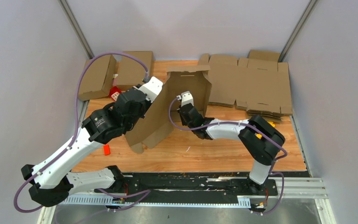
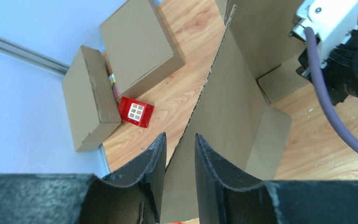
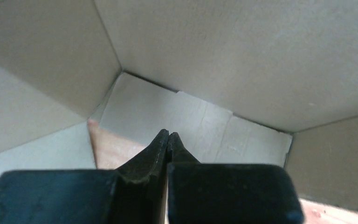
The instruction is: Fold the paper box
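My left gripper (image 2: 181,140), partly open, straddles the paper box (image 1: 156,119) wall to stand it up, while my right gripper (image 3: 168,134), closed empty, reaches inside, I judge to crease it.

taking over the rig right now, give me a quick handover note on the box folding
Left end effector: partly open over the top edge of one wall of the half-folded box, fingers on either side of the panel.
Right end effector: shut, empty, tip inside the box, pointing at its inner flaps.
Box: standing mid-table, walls raised, not yet closed.
Done: the flat sheet has been raised into a rough box shape.
Left: tuck the flaps in and close it.
Flat blanks are stacked back right; closed boxes sit back left.
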Robot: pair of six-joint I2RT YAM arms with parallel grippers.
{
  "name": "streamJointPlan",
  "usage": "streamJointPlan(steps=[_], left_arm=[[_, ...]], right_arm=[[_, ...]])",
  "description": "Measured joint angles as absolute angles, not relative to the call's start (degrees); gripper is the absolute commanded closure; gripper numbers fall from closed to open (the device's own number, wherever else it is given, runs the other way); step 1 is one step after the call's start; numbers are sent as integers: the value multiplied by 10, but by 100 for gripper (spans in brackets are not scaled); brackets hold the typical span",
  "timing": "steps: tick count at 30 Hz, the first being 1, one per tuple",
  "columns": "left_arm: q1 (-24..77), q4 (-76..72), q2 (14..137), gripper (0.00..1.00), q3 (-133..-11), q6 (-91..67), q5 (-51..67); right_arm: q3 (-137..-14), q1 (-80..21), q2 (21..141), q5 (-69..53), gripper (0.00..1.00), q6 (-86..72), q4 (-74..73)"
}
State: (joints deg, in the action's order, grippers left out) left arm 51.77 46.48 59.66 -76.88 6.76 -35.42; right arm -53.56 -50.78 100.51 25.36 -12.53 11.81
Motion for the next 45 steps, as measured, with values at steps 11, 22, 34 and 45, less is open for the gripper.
streamJointPlan(steps=[11, 22, 34, 45], left_arm=[[518, 464, 587, 64, -760, 67, -354], [518, 463, 583, 64, -758, 67, -354], [518, 464, 583, 62, -758, 63, -351], [518, 476, 561, 42, -774, 33, -348]], right_arm=[[-583, -476, 1087, 234, 100, -154, 127], [-636, -464, 1135, 228, 100, -200, 93], [-641, -464, 1094, 229, 100, -182, 37], [-678, -456, 1122, 197, 97, -177, 22]])
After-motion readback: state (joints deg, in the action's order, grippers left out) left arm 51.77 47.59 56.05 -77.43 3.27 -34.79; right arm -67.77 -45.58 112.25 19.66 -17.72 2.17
